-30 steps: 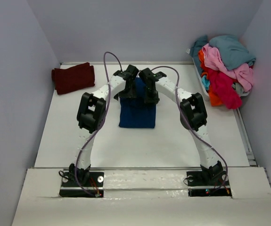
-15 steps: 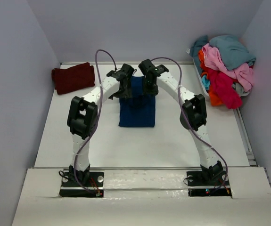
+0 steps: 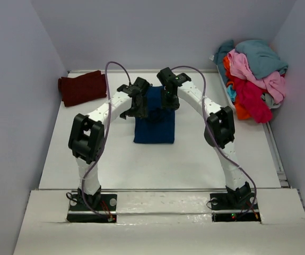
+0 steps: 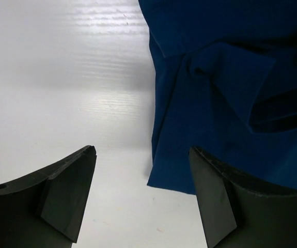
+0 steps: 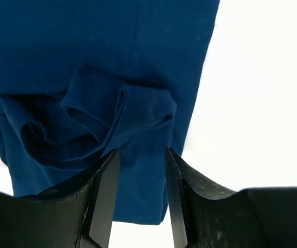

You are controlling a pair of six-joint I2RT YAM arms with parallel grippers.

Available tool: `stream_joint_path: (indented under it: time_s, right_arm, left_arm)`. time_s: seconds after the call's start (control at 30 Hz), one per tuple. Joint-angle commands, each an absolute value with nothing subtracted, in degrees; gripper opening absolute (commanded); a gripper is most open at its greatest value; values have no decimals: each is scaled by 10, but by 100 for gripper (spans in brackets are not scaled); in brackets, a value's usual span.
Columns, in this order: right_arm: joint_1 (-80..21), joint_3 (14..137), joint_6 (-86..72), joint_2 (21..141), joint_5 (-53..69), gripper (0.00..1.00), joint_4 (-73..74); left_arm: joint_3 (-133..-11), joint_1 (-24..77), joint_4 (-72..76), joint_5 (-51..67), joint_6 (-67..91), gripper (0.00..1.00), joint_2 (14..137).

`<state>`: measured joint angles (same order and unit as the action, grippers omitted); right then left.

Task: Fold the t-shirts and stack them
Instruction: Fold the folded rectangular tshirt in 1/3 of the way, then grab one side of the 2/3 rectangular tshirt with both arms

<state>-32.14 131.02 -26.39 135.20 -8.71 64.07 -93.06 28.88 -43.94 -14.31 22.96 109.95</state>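
The blue t-shirt (image 3: 154,127) lies folded as a long rectangle in the middle of the counter (image 3: 88,154). It looks light, soft and floppy, with a loose rumpled flap under the hands. Our left hand (image 4: 141,150) stands wide open over its left edge, holding nothing. Our right hand (image 5: 142,151) hovers above the flap, narrowly open and also empty. We judge it best to pinch both corners through all layers.

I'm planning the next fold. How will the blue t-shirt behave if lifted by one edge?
Likely floppy: the blue t-shirt lies flat with soft bunched folds. Probably light, thin cloth. Its layers may slide apart on the smooth table.
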Motion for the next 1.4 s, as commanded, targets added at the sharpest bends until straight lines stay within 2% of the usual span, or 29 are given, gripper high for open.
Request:
stream_joint_path:
  time_s: [0.0,0.2,0.73,1.1,1.37]
  right_arm:
    - [-319,1296,-256,1316,-60,46,648]
    - [-319,1239,-258,1294,-54,45,628]
    - [-352,1183,-269,1262,-40,45,617]
    - [-368,1119,-276,1240,-38,45,594]
    - [-374,1103,-278,1234,-34,45,584]
  left_arm:
    - [-917,301,-446,-121,213,84,1085]
    - [-949,323,-446,-113,205,84,1128]
    - [-988,333,-424,-112,206,84,1220]
    - [-1172,333,-479,-158,200,84,1305]
    - [-1206,323,-481,-180,211,85,1323]
